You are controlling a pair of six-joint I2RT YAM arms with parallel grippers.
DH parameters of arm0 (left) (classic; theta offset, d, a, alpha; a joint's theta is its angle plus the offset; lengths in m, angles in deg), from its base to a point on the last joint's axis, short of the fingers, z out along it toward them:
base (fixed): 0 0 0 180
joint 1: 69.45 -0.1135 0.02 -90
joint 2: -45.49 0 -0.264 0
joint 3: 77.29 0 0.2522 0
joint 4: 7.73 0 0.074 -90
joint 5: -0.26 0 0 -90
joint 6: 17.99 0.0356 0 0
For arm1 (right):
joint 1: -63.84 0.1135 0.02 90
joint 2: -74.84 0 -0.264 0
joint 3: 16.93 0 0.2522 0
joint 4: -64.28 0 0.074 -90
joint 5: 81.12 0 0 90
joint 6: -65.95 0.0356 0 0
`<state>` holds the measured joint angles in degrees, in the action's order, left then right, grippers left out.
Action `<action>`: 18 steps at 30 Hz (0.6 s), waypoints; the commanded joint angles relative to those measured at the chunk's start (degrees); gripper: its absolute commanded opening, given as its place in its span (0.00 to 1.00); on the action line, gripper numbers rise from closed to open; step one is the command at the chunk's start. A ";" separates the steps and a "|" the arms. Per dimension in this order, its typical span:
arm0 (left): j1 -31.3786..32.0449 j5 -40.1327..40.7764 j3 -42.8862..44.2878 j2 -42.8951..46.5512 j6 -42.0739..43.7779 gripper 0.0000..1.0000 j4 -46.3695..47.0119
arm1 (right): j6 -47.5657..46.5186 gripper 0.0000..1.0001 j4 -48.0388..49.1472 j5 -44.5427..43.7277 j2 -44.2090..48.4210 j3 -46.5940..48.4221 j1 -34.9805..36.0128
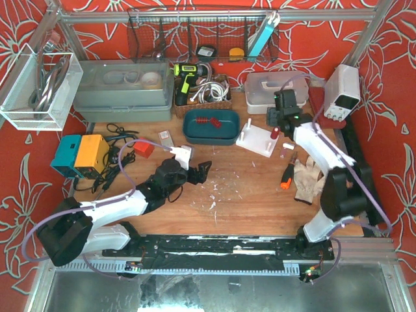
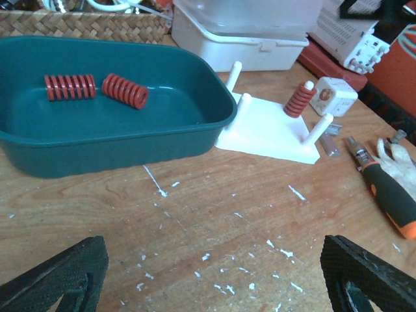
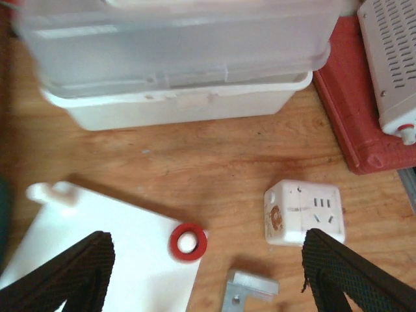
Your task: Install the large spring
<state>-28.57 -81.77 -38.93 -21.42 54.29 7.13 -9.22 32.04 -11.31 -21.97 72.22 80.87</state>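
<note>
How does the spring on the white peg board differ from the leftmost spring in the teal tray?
The peg-board spring stands nearly upright; the tray spring lies on its side. The peg-board spring sits over a white peg; the tray spring lies loose in the teal tray. Both are red coils.

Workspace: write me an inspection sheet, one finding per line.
Surface: wooden table, flecked with white debris.
Job's things: one red spring seated on a peg of the white peg board; two spare springs lying in the teal tray.
Clutter: screwdriver, glove, socket cube.
Grippers: left gripper open, empty; right gripper open above that spring.
Cables: purple cable along each arm.
Surroundings: red floral walls, wire basket behind.
</note>
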 commanded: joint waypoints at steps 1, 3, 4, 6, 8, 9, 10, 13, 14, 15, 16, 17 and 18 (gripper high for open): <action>0.18 2.91 0.76 -0.51 0.20 0.89 1.16 | 4.23 0.88 -9.75 9.94 12.85 -2.65 0.88; -0.04 6.26 2.36 -1.75 -1.27 0.90 0.41 | 5.62 0.98 -8.97 14.35 19.19 -7.54 1.48; -0.33 8.15 3.81 -2.51 -3.05 0.91 -1.27 | 6.14 0.99 -8.30 16.48 22.51 -9.96 2.09; -1.57 10.84 7.50 -4.58 -6.98 0.88 -4.82 | 6.63 0.99 -7.24 18.18 27.88 -14.52 4.27; -2.89 12.04 12.51 -7.66 -10.03 0.87 -7.29 | 6.49 0.99 -7.06 18.36 32.34 -17.22 6.56; -3.88 11.98 15.09 -9.84 -11.17 0.86 -9.33 | 6.04 0.99 -6.99 18.43 34.20 -18.22 7.42; -4.95 9.90 18.13 -12.09 -11.08 0.85 -11.35 | 5.94 0.99 -7.05 18.32 35.75 -19.18 7.95; -7.92 2.91 27.72 -20.58 -6.50 0.80 -16.42 | 5.60 0.99 -4.45 20.22 40.44 -23.13 8.60; -8.86 3.41 30.78 -23.12 -7.68 0.75 -19.46 | 5.47 0.99 -3.23 20.48 41.63 -24.65 8.70; -9.80 3.35 33.49 -25.24 -8.65 0.68 -21.37 | 5.52 0.99 -2.34 20.23 42.74 -26.04 8.71; -10.45 3.38 35.48 -27.09 -9.03 0.61 -22.01 | 5.60 0.99 -1.32 19.85 43.86 -27.08 8.78; -10.83 4.01 37.36 -28.92 -8.57 0.57 -22.26 | 5.81 0.99 -0.76 19.64 44.92 -27.94 8.80; -11.02 4.62 39.45 -30.59 -6.97 0.57 -22.37 | 6.15 0.99 -0.21 19.41 45.90 -28.84 8.86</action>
<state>-38.03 -77.31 -5.37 -46.69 46.47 -8.15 -3.91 28.24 7.45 20.54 46.15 89.33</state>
